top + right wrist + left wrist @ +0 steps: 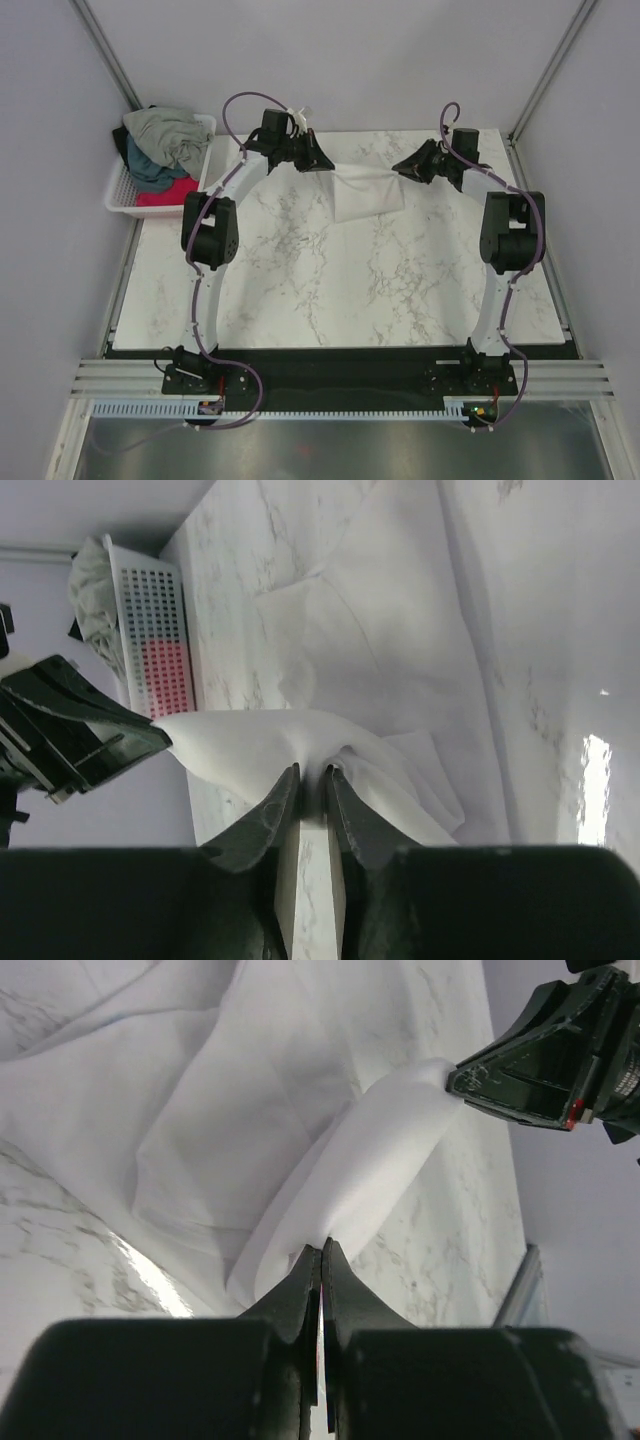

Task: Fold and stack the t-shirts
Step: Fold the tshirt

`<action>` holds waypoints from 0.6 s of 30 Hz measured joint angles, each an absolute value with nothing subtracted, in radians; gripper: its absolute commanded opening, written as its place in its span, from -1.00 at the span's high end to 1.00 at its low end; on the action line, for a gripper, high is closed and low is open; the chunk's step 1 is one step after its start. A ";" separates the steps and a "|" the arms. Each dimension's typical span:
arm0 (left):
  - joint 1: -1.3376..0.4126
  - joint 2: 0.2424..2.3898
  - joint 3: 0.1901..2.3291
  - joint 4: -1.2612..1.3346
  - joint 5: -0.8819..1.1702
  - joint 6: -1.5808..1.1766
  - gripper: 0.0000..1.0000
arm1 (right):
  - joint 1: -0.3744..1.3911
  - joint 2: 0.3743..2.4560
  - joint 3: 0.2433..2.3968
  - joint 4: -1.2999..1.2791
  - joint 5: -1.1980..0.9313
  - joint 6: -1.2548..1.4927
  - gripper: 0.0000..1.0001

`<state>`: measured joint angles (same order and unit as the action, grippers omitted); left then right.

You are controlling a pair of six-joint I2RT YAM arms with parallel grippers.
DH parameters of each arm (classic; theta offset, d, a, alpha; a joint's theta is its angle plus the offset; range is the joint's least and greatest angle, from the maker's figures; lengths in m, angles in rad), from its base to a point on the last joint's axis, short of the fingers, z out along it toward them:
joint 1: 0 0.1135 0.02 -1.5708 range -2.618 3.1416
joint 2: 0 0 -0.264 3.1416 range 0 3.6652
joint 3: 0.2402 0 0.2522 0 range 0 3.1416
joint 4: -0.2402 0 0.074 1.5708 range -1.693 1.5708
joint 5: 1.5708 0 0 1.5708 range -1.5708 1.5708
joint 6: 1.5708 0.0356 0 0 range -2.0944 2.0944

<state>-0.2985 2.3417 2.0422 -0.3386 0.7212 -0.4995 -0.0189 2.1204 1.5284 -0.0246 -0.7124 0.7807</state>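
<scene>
The white t-shirt (365,192) lies at the far middle of the marble table, with its far edge lifted and stretched between my two grippers. My left gripper (318,163) is shut on the left end of that edge; in the left wrist view (322,1247) the cloth (250,1110) runs from it to the other gripper. My right gripper (405,168) is shut on the right end, which bunches between its jaws in the right wrist view (312,772). The grey-green shirt (165,132), the dark teal shirt (150,165) and the red-pink shirt (168,192) lie heaped in the basket.
The white lattice basket (118,190) stands off the table's far left corner and also shows in the right wrist view (150,600). Grey walls and metal frame posts close in the back. The table's near edge carries both arm bases.
</scene>
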 measured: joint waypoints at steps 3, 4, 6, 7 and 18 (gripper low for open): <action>-0.299 2.386 2.080 -0.336 0.639 -0.480 0.96 | -0.015 2.225 1.610 0.027 -0.707 0.800 0.59; -0.299 2.392 2.080 -0.337 0.618 -0.477 0.96 | -0.014 2.254 1.635 0.039 -0.706 0.802 0.67; -0.299 2.399 2.080 -0.344 0.593 -0.474 0.96 | -0.007 2.296 1.682 0.053 -0.706 0.812 0.77; -0.299 2.399 2.077 -0.344 0.587 -0.472 0.96 | -0.002 2.306 1.699 0.055 -0.706 0.815 0.76; -0.299 2.399 2.046 -0.330 0.580 -0.464 0.96 | 0.061 2.304 1.726 0.161 -0.734 0.873 0.37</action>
<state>-0.2985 2.3985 2.0464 -0.3298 0.5804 -0.4637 0.0612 2.3035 1.7264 0.1608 -0.7338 0.8734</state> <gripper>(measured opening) 0.026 0.200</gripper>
